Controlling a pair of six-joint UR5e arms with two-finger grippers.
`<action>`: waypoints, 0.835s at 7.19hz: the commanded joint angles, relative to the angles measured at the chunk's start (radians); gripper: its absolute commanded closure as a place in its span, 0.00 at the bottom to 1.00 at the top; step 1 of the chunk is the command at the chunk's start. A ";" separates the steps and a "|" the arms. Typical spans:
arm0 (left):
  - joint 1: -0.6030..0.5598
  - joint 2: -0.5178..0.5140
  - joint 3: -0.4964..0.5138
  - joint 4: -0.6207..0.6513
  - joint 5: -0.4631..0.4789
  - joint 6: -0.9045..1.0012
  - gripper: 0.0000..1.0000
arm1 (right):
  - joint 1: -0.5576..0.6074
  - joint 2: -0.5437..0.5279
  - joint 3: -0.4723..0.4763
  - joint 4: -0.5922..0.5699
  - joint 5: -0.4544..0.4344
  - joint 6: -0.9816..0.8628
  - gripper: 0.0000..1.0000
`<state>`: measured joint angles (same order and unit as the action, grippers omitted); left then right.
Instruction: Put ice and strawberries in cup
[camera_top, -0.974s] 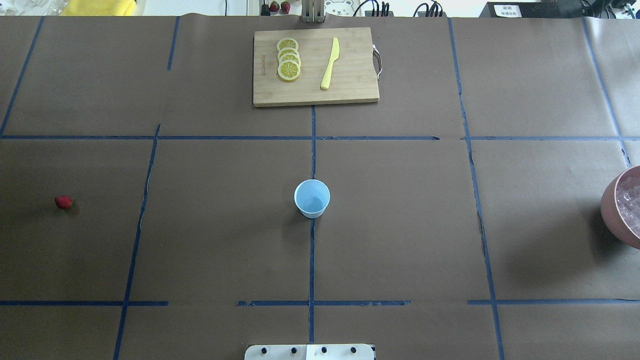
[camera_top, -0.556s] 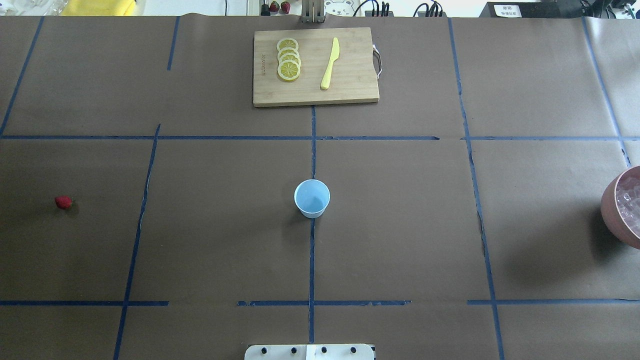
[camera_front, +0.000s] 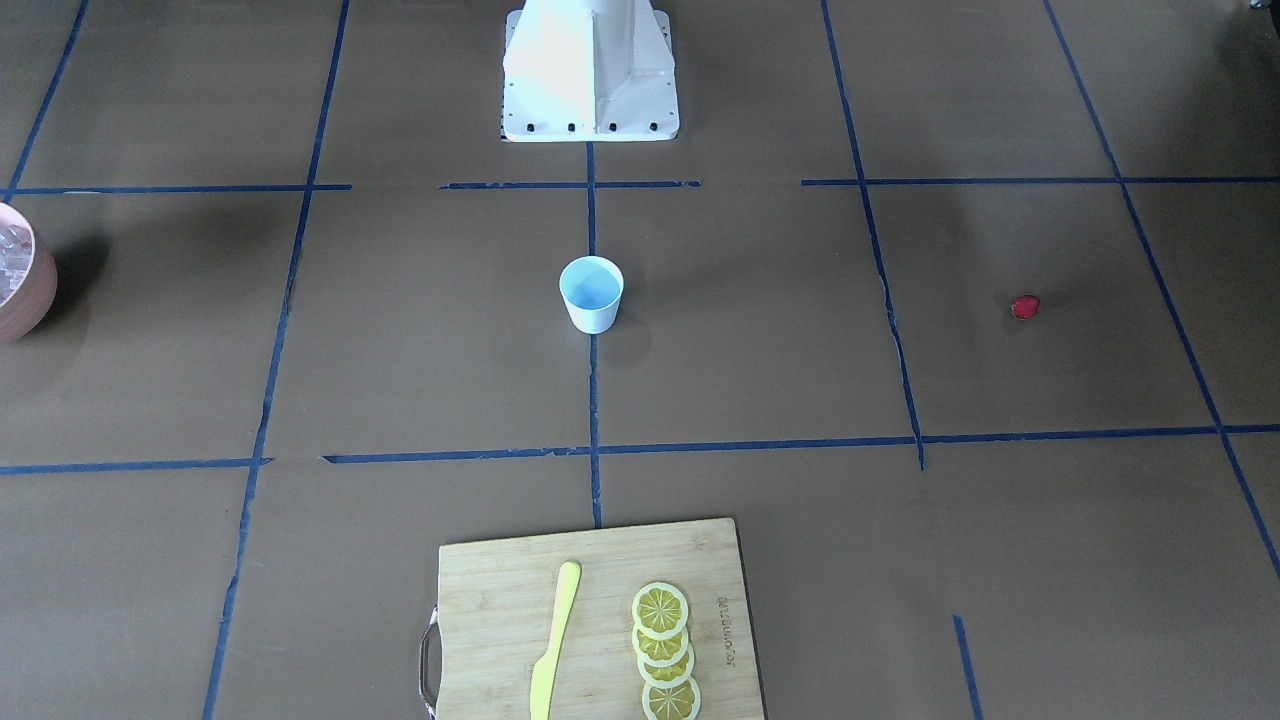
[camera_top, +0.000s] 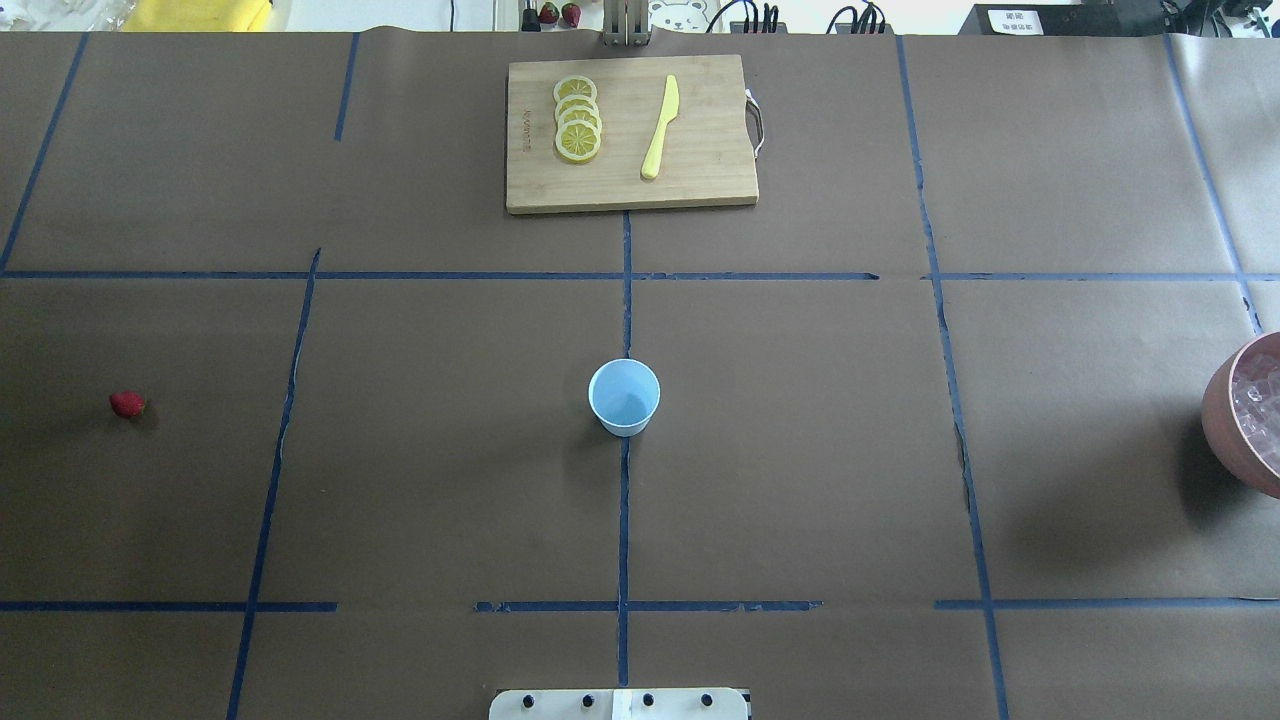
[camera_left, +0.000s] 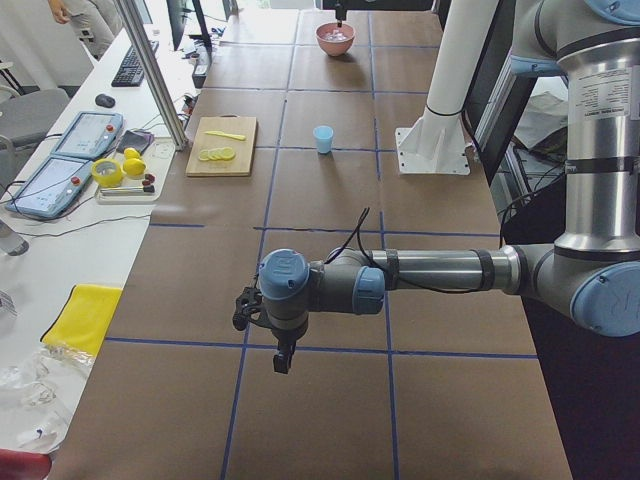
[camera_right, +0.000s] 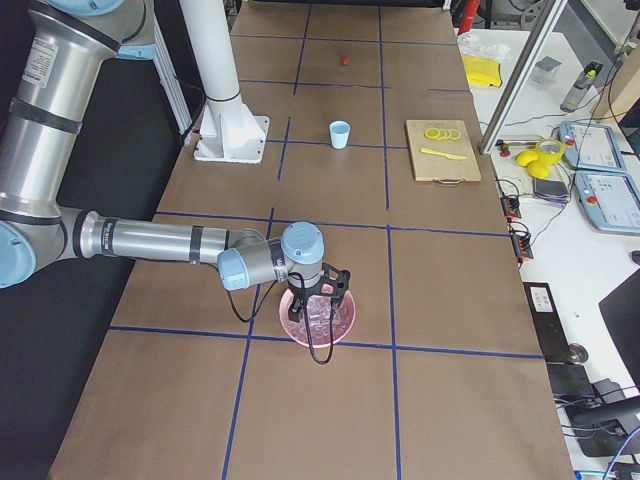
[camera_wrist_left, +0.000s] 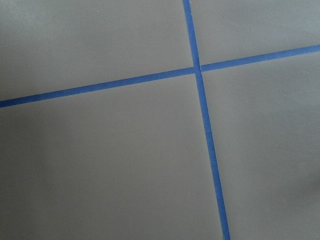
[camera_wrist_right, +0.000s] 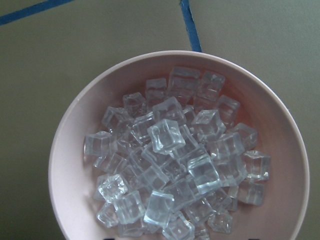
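Over the pink bowl of ice hangs the right gripper, its fingers spread wide; best to lower squarely onto one topmost cube.

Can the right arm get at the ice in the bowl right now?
Probably yes: the right gripper hangs directly over the bowl, and the ice lies uncovered with nothing between.

The ice is a heap of small clear cubes in a pink bowl, straight beneath the right gripper. The strawberry, small and dark red, lies over by the left gripper, far from the right one. The cup, white with a pale blue inside, stands upright and empty, well apart from both, roughly between them.
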<state>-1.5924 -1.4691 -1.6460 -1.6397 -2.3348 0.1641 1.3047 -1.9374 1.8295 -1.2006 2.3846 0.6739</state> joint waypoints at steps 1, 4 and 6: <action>0.000 0.001 -0.003 0.000 0.000 0.000 0.00 | -0.047 -0.003 -0.002 0.029 -0.021 0.075 0.09; 0.000 0.001 -0.005 0.001 0.000 0.002 0.00 | -0.088 0.005 -0.025 0.029 -0.028 0.090 0.11; 0.000 0.001 -0.008 0.001 0.000 0.002 0.00 | -0.099 0.020 -0.041 0.029 -0.033 0.092 0.17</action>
<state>-1.5923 -1.4686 -1.6513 -1.6390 -2.3347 0.1648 1.2125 -1.9272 1.7965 -1.1720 2.3549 0.7631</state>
